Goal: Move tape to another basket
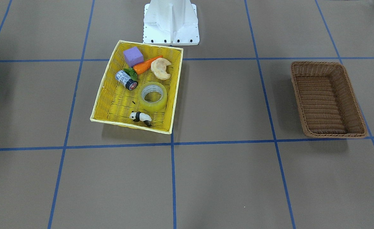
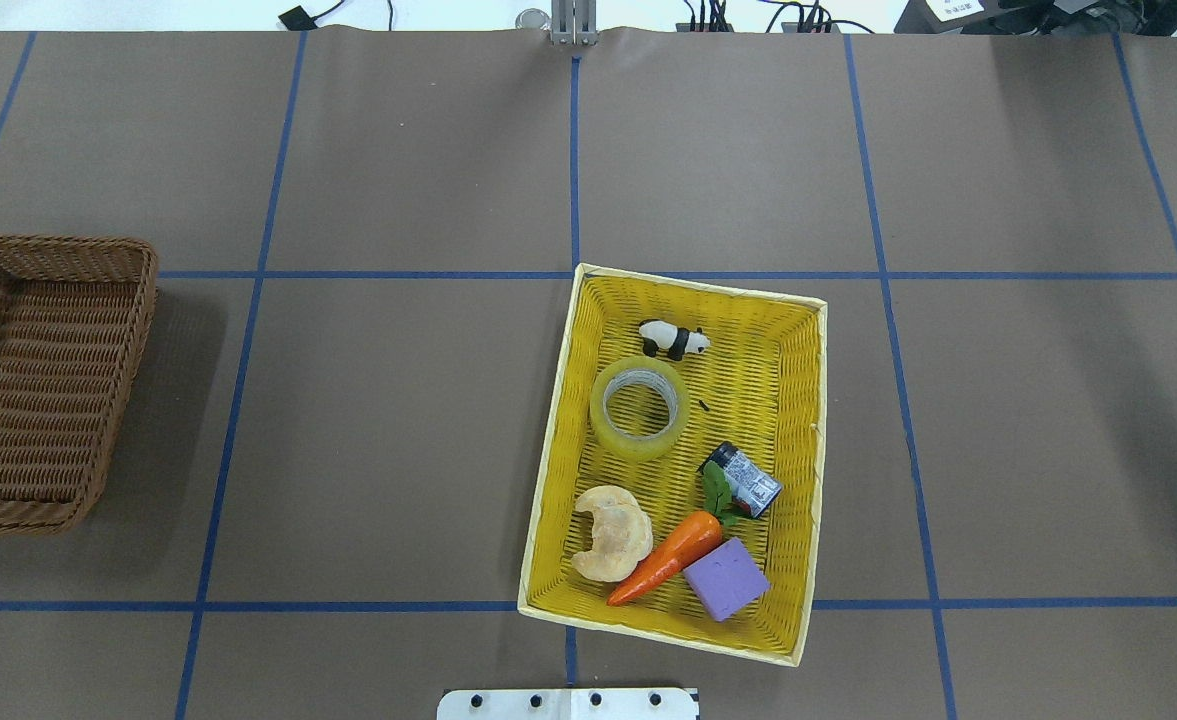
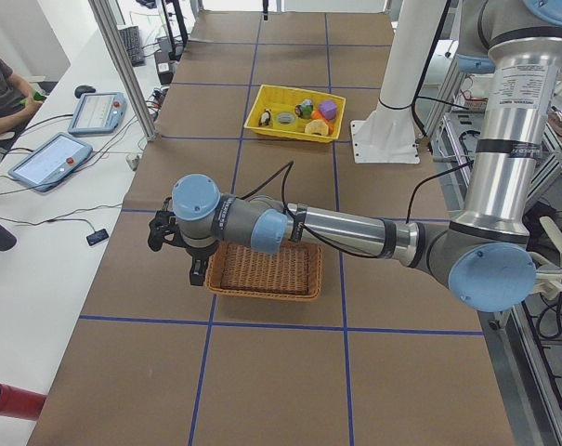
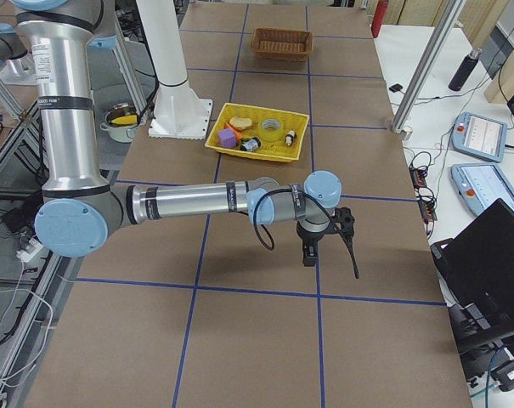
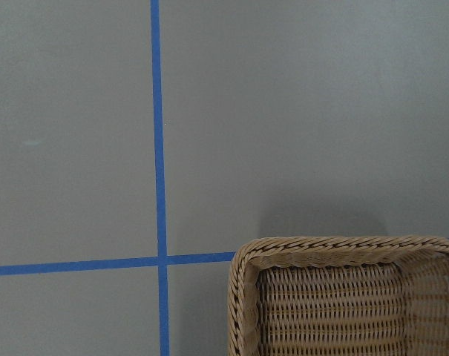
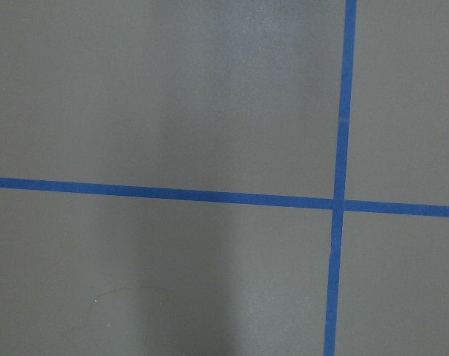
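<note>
Two claws, can't tell if apart: left gripper nr brown basket, right gripper over table; tape in yellow basket.

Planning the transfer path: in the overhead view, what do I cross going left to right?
Brown woven wicker basket → translucent yellowish packing tape roll → small dark-capped cylindrical jar; the last two inside the yellow woven basket.
</note>
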Action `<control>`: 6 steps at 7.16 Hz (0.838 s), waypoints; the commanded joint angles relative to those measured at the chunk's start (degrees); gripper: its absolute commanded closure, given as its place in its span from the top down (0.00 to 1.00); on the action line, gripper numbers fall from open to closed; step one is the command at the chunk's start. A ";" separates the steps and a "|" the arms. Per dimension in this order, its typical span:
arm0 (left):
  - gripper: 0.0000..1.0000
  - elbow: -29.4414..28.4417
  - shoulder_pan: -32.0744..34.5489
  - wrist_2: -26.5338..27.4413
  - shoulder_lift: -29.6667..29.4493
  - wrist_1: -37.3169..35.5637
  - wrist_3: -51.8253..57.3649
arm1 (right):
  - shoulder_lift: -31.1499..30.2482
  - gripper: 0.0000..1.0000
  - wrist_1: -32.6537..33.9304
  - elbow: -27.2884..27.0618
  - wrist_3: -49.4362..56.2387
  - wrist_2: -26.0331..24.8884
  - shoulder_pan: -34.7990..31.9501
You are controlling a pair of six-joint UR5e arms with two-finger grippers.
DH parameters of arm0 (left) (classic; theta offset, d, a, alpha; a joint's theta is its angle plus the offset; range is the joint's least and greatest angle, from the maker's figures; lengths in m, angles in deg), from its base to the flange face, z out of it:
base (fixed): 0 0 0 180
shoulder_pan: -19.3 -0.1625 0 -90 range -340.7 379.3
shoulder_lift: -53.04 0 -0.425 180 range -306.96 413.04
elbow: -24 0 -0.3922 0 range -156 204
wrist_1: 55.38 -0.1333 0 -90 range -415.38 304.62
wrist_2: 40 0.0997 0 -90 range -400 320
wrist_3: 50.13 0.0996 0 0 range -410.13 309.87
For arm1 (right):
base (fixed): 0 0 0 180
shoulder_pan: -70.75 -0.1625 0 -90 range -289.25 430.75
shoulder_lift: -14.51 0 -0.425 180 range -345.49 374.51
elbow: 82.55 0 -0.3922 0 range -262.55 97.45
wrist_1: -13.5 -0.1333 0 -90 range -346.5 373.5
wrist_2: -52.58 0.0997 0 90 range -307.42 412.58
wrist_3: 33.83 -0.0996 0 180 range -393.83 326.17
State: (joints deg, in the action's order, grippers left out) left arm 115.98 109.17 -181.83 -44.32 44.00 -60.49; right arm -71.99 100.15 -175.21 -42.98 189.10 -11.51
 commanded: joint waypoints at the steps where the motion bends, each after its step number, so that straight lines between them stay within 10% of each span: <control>1: 1.00 2.74 -0.14 1.98 0.93 1.52 -0.45 | 0.28 1.00 0.10 0.03 4.79 -2.73 1.30; 6: 1.00 3.21 -4.01 11.13 6.13 4.16 2.34 | 0.46 1.00 0.01 0.38 6.86 -2.93 1.40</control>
State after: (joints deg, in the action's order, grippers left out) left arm 119.85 105.28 -171.48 -38.87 47.93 -59.81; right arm -71.55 100.26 -174.86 -36.13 186.13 -10.15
